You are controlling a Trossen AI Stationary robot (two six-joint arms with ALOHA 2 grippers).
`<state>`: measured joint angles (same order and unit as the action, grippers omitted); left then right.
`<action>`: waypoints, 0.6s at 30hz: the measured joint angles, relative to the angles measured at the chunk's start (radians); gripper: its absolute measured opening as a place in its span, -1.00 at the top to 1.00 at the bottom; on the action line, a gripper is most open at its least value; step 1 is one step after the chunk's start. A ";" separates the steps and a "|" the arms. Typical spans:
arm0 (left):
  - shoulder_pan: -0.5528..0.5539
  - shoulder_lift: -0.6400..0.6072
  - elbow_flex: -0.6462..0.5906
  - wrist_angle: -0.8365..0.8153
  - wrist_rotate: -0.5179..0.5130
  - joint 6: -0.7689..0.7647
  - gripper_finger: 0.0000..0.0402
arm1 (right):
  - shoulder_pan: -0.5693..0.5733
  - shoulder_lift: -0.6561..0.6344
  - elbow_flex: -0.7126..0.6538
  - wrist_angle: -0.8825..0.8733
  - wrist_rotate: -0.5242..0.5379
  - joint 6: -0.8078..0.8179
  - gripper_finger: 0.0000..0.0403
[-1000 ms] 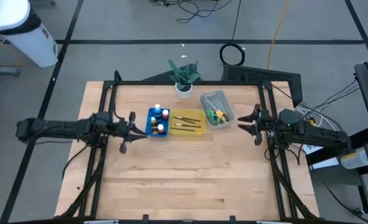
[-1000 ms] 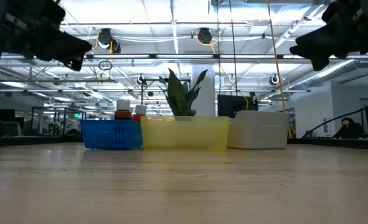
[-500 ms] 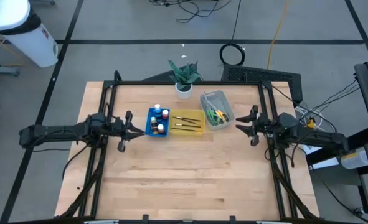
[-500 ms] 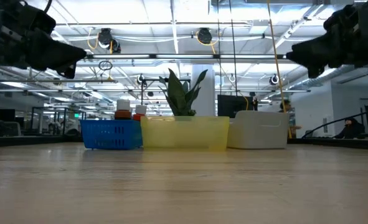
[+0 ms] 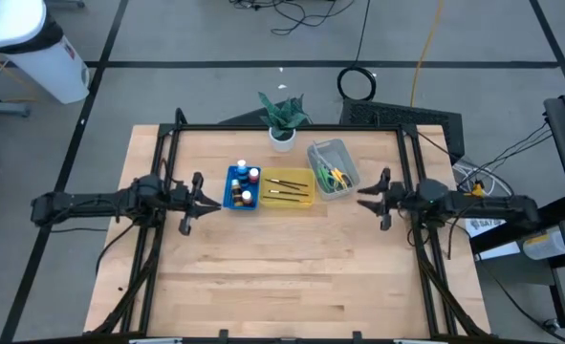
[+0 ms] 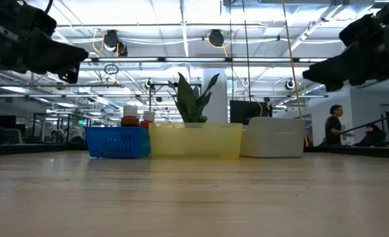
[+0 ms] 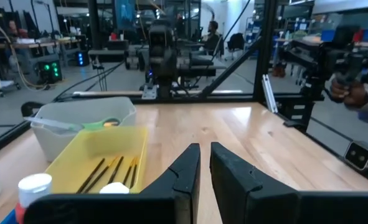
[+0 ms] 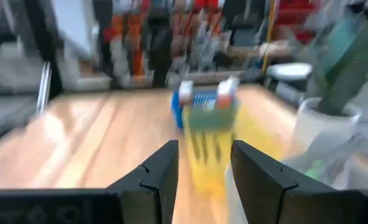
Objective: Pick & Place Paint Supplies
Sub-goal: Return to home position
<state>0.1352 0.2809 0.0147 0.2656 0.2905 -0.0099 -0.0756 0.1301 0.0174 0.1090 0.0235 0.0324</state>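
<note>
Where the arms reach in over the table's (image 5: 263, 277) side edges: left gripper (image 5: 211, 202), fingers nearly together, empty; right gripper (image 5: 363, 199), fingers parted, empty. Between and just beyond them, one row: paint bottles (image 5: 245, 185) in blue tray (image 5: 228, 187); brushes (image 5: 287, 188) in yellow tray (image 5: 287, 202); scissors (image 5: 335, 177) in clear tray (image 5: 325, 146). Farthest: potted plant (image 5: 282, 115).

A large robotics lab: exposed ceiling pipes (image 6: 181, 59), floor cables (image 5: 301, 13), another robot rig (image 7: 165, 53) beyond the framed wooden table (image 5: 282, 268).
</note>
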 joint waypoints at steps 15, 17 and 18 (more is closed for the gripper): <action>-0.026 0.000 0.000 -0.009 -0.003 0.031 0.77 | 0.102 0.012 -0.002 -0.035 0.055 -0.082 0.33; -0.024 0.000 0.000 -0.009 -0.005 0.064 0.77 | 0.102 0.012 -0.002 -0.030 0.055 -0.082 0.34; -0.024 0.000 0.000 -0.010 -0.011 0.104 0.77 | 0.102 0.012 -0.002 -0.031 0.055 -0.084 0.34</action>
<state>0.1108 0.2810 0.0151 0.2560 0.2790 0.0944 0.0265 0.1417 0.0151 0.0780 0.0784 -0.0520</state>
